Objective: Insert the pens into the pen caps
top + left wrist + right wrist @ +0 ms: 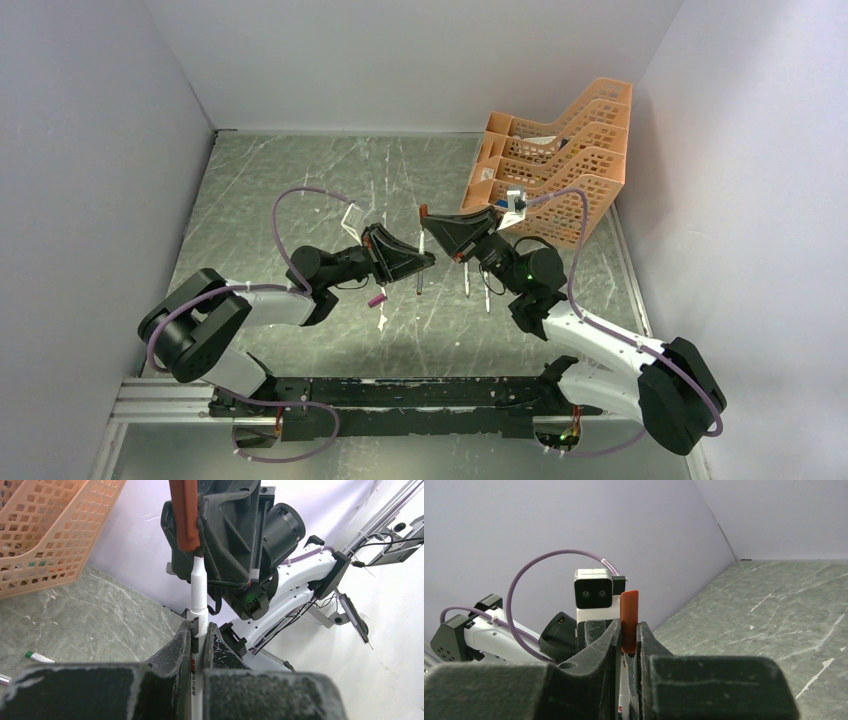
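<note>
My left gripper (200,630) is shut on a white pen (199,595) and holds it upright above the table. My right gripper (629,630) is shut on the dark red-brown cap (629,620) directly above it. The pen's narrow tip meets the cap's (186,515) open lower end. In the top view the two grippers, left (428,262) and right (428,228), meet at mid-table, with the cap (424,211) on top. Two more pens (467,278) (487,295) lie under the right arm. A magenta-pink cap (377,298) lies by the left arm. The other caps are hidden.
An orange mesh tray (560,160) stands at the back right, close behind the right gripper; it also shows in the left wrist view (50,530). A pen with a green end (37,656) lies on the table. Grey walls enclose the table on three sides.
</note>
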Robot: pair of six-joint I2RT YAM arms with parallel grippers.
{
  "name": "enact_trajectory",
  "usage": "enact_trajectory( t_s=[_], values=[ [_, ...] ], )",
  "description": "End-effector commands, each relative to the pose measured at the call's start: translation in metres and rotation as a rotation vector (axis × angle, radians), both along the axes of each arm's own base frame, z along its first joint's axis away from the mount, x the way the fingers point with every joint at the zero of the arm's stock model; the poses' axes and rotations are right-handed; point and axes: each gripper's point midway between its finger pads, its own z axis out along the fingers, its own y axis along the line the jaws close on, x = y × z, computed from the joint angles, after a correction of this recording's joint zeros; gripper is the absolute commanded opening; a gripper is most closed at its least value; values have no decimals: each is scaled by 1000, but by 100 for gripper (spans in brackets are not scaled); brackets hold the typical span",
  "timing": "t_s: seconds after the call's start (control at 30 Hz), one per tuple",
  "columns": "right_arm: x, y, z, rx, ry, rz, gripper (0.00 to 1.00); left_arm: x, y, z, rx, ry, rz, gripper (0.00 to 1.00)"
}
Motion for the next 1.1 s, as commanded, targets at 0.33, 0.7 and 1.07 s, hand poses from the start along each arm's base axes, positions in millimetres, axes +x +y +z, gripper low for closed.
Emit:
enact_trajectory(
  t_s=[0.33, 0.7, 1.07],
  values=[
    [-8, 2, 2, 11, -24, 36, 0, -1, -2, 24, -62, -89, 8, 7],
    [-10, 6, 12, 20, -49, 58, 0, -6, -9, 14, -15, -103, 28, 7],
    [-13, 1, 14, 36, -52, 51, 0, -5, -7, 14, -23, -97, 33, 7]
  ],
)
